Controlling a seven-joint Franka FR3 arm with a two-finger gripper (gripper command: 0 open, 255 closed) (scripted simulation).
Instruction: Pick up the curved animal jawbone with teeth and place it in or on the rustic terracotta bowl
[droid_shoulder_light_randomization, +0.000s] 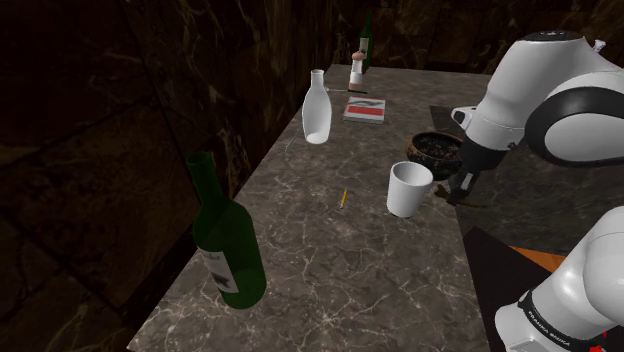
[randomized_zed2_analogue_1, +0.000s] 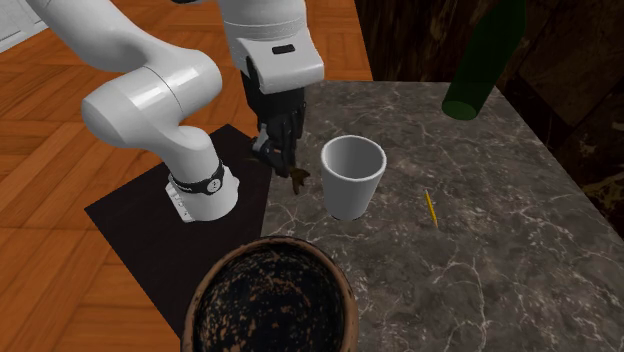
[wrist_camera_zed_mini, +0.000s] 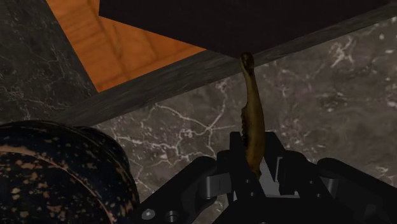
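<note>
The gripper (wrist_camera_zed_mini: 254, 167) clasps the brown jawbone (wrist_camera_zed_mini: 250, 105) over the table (wrist_camera_zed_mini: 318, 95) beside the speckled bowl (wrist_camera_zed_mini: 76, 137); the label (droid_shoulder_light_randomization: 222, 270) on the green bottle (droid_shoulder_light_randomization: 225, 225) is unreadable.

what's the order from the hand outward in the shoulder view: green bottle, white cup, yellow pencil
1. white cup, right beside the hand holding the jawbone, shoulder view's centre-right
2. yellow pencil, mid-counter, further left
3. green bottle, farthest left, near end
</note>
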